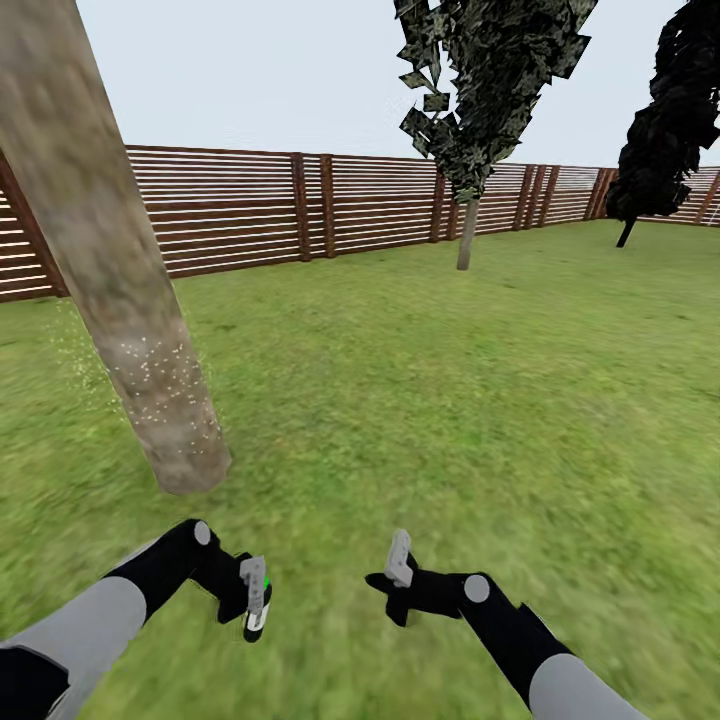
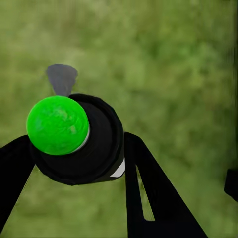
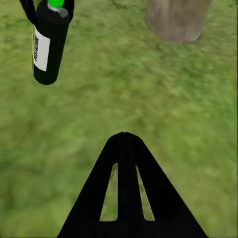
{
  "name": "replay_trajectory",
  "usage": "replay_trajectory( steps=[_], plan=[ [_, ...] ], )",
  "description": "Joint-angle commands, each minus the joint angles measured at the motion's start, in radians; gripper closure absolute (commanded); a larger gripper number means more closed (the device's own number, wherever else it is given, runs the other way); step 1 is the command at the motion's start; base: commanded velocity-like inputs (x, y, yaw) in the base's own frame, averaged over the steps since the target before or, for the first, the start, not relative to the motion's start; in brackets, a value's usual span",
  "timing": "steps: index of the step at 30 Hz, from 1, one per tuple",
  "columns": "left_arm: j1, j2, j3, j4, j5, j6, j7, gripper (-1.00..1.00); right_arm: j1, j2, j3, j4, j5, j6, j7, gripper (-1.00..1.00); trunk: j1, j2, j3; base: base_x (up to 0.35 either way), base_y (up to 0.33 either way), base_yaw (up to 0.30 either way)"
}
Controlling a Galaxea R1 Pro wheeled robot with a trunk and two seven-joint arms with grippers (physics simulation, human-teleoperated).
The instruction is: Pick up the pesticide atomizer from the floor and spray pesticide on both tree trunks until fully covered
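Observation:
My left gripper (image 1: 252, 592) is shut on the pesticide atomizer (image 1: 257, 620), a dark cylinder with a pale label, held low over the grass. In the left wrist view its cap (image 2: 57, 124) shows a bright green dot, with black fingers (image 2: 148, 191) on either side of the body. The right wrist view shows the atomizer (image 3: 47, 47) hanging above the lawn. One tree trunk (image 1: 120, 290) stands close at front left, with pale specks on its lower bark (image 1: 150, 372). The other tree (image 1: 466, 235) stands far back by the fence. My right gripper (image 1: 398, 562) is shut and empty.
A brown slat fence (image 1: 300, 210) bounds the lawn at the back. A near-black cone-shaped tree (image 1: 660, 130) stands at far right. Open grass (image 1: 450, 400) stretches between the near trunk and the far tree. The near trunk's base (image 3: 176, 20) sits just ahead of the left gripper.

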Motion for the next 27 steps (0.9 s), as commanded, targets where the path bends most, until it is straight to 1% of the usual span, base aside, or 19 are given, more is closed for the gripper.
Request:
replay_trajectory(
  steps=[1, 2, 3, 4, 6, 8, 10, 13, 17, 20, 22, 25, 27],
  plan=[
    [0.000, -0.013, -0.019, 0.000, -0.002, 0.002, 0.003, 1.00, 0.000, 0.014, 0.000, -0.004, 0.000, 0.000, 0.027, 1.00, 0.000, 0.000, 0.000, 0.000, 0.000, 0.000],
    [0.000, -0.019, -0.029, 0.000, -0.002, 0.003, 0.004, 1.00, 0.000, 0.024, 0.001, -0.007, 0.001, -0.001, 0.043, 1.00, 0.000, 0.000, 0.000, 0.000, 0.000, 0.000],
    [0.000, -0.032, -0.035, 0.000, -0.002, 0.004, 0.004, 1.00, 0.000, 0.032, 0.001, -0.008, 0.001, -0.001, 0.052, 1.00, 0.000, 0.000, 0.000, 0.000, 0.000, 0.000],
    [0.000, -0.046, -0.052, 0.000, -0.002, 0.023, 0.018, 1.00, 0.000, 0.039, 0.000, -0.009, 0.000, -0.001, 0.058, 1.00, 0.000, 0.000, 0.000, 0.000, 0.000, 0.000],
    [0.000, -0.057, -0.085, 0.000, -0.002, 0.061, 0.049, 1.00, 0.000, 0.053, 0.001, -0.010, 0.000, -0.001, 0.061, 1.00, 0.000, 0.000, 0.000, 0.000, 0.000, 0.000],
    [0.000, -0.068, -0.107, 0.000, -0.002, 0.072, 0.057, 1.00, 0.000, 0.059, 0.001, -0.011, 0.000, -0.001, 0.061, 1.00, 0.000, 0.000, 0.000, 0.000, 0.000, 0.000],
    [0.000, -0.076, -0.120, 0.000, -0.002, 0.074, 0.059, 1.00, 0.000, 0.062, 0.001, -0.011, 0.000, -0.001, 0.061, 1.00, 0.000, 0.000, 0.000, 0.000, 0.000, 0.000],
    [0.000, -0.083, -0.124, -0.002, 0.000, 0.071, 0.057, 1.00, 0.000, 0.062, 0.001, -0.011, 0.001, -0.001, 0.061, 1.00, 0.000, 0.000, 0.000, 0.000, 0.000, 0.000],
    [0.000, -0.084, -0.124, -0.003, 0.008, 0.050, 0.047, 1.00, 0.000, 0.062, 0.001, -0.010, 0.002, -0.002, 0.061, 1.00, 0.000, 0.000, 0.000, 0.000, 0.000, 0.000],
    [0.000, -0.084, -0.121, 0.003, 0.013, -0.009, 0.018, 1.00, 0.000, 0.062, 0.001, -0.010, 0.003, -0.002, 0.060, 1.00, 0.000, 0.000, 0.000, 0.000, 0.000, 0.000],
    [0.000, -0.084, -0.119, 0.003, 0.017, -0.025, 0.008, 1.00, 0.000, 0.062, 0.001, -0.010, 0.003, -0.002, 0.060, 1.00, 0.000, 0.000, 0.000, 0.000, 0.000, 0.000],
    [0.000, -0.085, -0.118, 0.002, 0.047, -0.063, -0.008, 1.00, 0.000, 0.062, 0.001, -0.009, 0.003, -0.002, 0.060, 1.00, 0.000, 0.000, 0.000, 0.000, 0.000, 0.000],
    [0.000, -0.091, -0.118, 0.000, 0.057, -0.068, -0.011, 1.00, 0.000, 0.062, 0.001, -0.009, 0.003, -0.002, 0.060, 1.00, 0.000, 0.000, 0.000, 0.000, 0.000, 0.000]
  ],
)
